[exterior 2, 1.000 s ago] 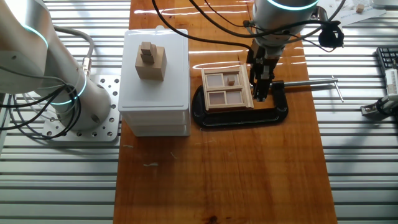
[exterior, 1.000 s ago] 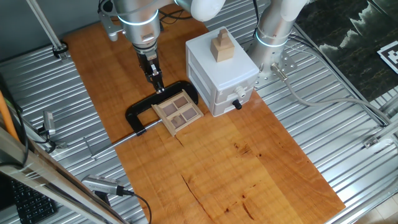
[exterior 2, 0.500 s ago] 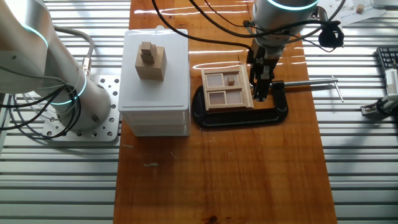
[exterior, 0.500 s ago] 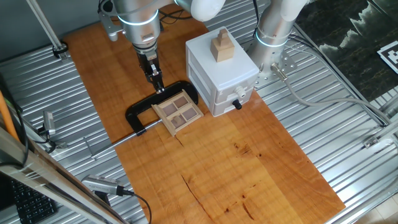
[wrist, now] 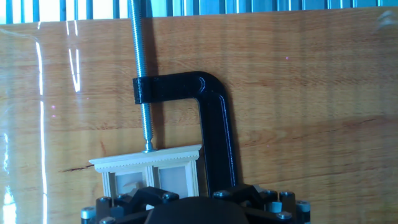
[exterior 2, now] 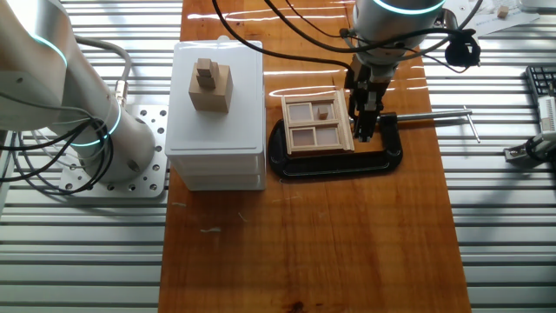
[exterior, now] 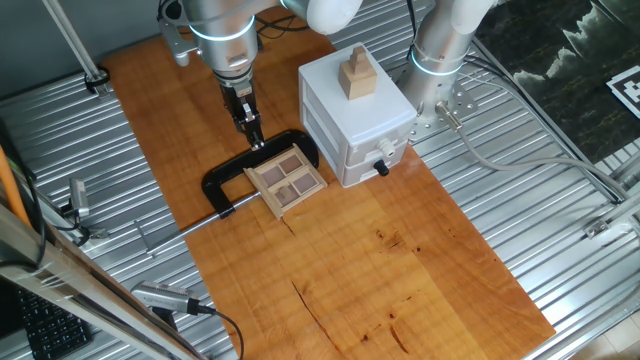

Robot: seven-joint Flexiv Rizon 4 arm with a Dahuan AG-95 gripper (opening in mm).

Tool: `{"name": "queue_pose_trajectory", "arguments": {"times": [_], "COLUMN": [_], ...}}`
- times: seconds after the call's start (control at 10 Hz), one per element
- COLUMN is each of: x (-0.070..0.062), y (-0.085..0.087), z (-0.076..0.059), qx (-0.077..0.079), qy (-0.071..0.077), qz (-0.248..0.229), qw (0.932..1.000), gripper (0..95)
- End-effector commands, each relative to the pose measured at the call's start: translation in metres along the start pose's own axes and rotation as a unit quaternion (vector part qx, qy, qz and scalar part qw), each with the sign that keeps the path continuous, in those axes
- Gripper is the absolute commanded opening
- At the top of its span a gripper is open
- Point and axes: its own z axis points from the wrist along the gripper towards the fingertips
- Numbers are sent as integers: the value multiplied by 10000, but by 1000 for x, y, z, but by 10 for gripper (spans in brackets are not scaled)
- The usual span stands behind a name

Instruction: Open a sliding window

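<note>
The sliding window [exterior: 285,178] is a small light-wood frame with four brown panes, lying flat on the wooden board and held by a black C-clamp [exterior: 222,184]. It also shows in the other fixed view [exterior 2: 315,126] and in the hand view [wrist: 151,169]. My gripper [exterior: 254,138] points straight down at the window's far edge, over the clamp's bar, and its fingers [exterior 2: 364,129] look pressed together with nothing between them. In the hand view only the gripper's dark body shows at the bottom; the fingertips are hidden.
A white box with drawers and a black knob [exterior: 356,125] stands right beside the window, with a wood block [exterior: 357,75] on top. The clamp's screw handle [exterior 2: 434,115] sticks out sideways. A second arm's base [exterior 2: 100,139] stands beyond the box. Ribbed metal surrounds the board.
</note>
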Motion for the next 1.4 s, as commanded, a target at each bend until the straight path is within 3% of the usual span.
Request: {"name": "queue_pose_trajectory", "arguments": {"times": [0.1,0.2,1.4], "x": [0,0,0], "y": [0,0,-1], "z": [0,0,-1], "qx": [-115,-28,-27], "qy": [235,255,229], "qz": [-83,-80,-31], "qw": [9996,9996,9997], "gripper": [0,0,0]}}
